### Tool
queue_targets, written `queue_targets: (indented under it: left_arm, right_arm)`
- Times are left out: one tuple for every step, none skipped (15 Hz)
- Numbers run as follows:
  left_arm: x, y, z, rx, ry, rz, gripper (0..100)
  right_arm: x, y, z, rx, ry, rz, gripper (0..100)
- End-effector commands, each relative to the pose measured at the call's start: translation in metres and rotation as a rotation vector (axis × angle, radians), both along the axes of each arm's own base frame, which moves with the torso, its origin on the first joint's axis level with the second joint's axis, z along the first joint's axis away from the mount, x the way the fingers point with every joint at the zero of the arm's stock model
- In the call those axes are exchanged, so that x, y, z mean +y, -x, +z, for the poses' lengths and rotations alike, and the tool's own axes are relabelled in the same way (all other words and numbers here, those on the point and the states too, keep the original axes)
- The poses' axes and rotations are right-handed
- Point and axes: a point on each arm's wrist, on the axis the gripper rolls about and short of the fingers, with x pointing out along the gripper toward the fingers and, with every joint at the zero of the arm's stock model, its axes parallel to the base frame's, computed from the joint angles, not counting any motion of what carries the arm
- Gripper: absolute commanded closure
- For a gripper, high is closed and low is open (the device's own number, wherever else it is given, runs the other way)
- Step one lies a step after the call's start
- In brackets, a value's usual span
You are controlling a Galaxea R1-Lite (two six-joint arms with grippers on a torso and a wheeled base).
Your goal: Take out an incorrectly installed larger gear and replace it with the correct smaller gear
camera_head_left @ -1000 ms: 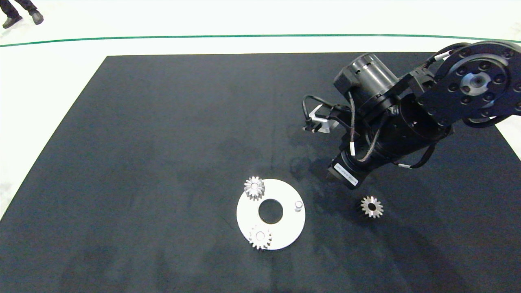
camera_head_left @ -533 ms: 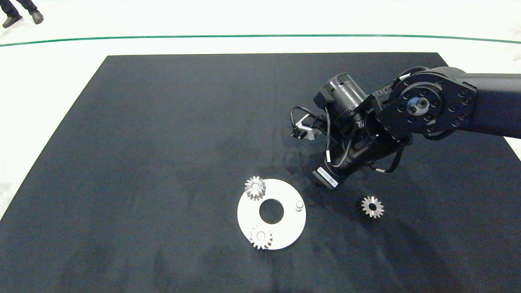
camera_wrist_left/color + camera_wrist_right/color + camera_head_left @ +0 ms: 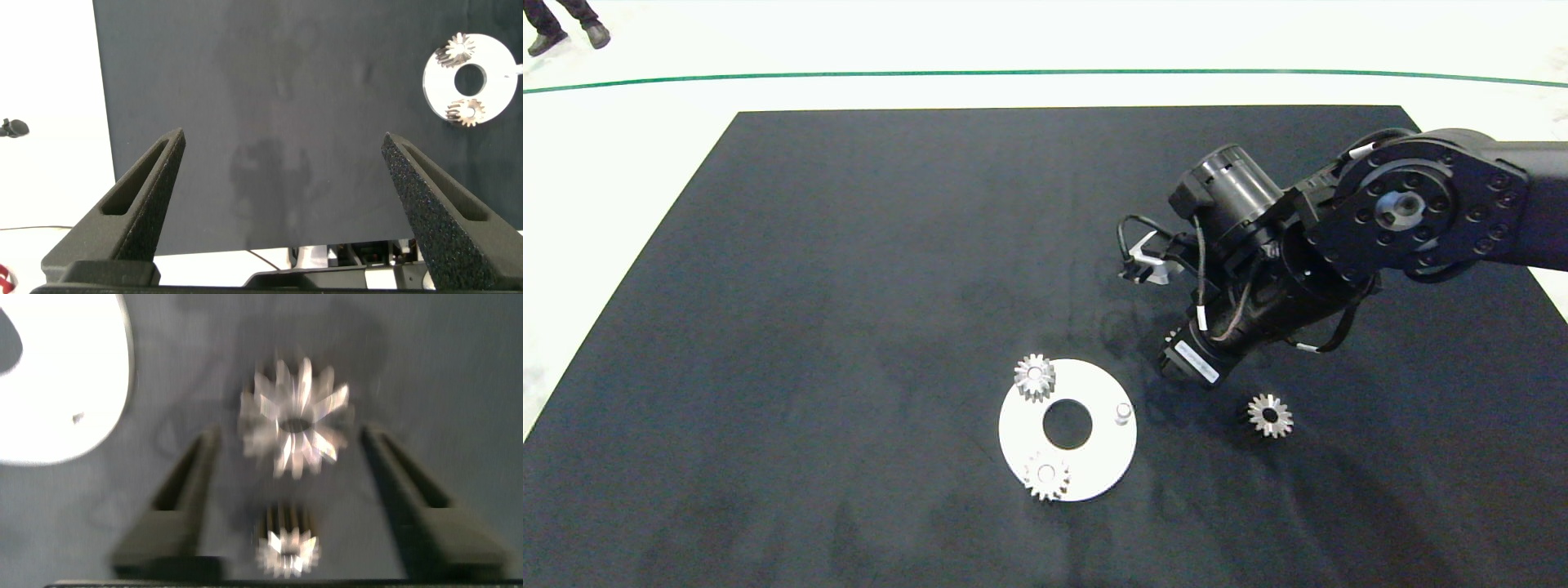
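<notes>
Right wrist view showed you the smaller gear nearest, back by the base of the right pincer. Past it the larger gear lay untouched between the wide-spread fingers, near the white plate on the tabletop. By my reading, the pincer framed the larger gear and stood clear of the plate. Your left pincer hung wide, well apart from the plate.

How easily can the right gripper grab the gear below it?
Probably easily: the right gripper is open, and its fingers stand either side of the gear, with a gap on each side.
</notes>
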Motion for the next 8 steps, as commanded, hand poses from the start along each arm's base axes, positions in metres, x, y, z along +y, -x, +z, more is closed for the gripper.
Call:
queue_targets:
  left_arm:
    - [0.0, 0.001, -0.001, 0.006, -0.001, 0.0, 0]
    - [0.0, 0.002, -0.001, 0.003, -0.001, 0.0, 0]
    - [0.0, 0.002, 0.0, 0.001, -0.001, 0.0, 0]
    - [0.0, 0.002, -0.001, 0.001, -0.001, 0.0, 0]
    - [0.0, 0.002, 0.0, -0.001, 0.0, 0.0, 0]
    - [0.0, 0.002, 0.0, -0.001, 0.0, 0.0, 0]
    - [0.0, 0.003, 0.0, -0.002, 0.0, 0.0, 0]
    - [0.0, 0.004, 0.0, -0.004, 0.0, 0.0, 0]
  right_arm:
    - [-0.019, 0.027, 0.019, -0.027, -0.015, 0.0, 0]
    - [-0.024, 0.035, 0.021, -0.023, -0.011, 0.003, 0]
    - [-0.03, 0.043, 0.017, -0.006, 0.003, 0.005, 0]
    - [-0.033, 0.048, 0.013, 0.009, 0.016, 0.003, 0]
    - [-0.036, 0.05, 0.009, 0.024, 0.027, -0.001, 0]
    - [-0.037, 0.051, 0.007, 0.032, 0.031, -0.001, 0]
    - [-0.039, 0.052, 0.001, 0.052, 0.045, -0.006, 0]
    - [-0.04, 0.052, -0.006, 0.071, 0.058, -0.007, 0]
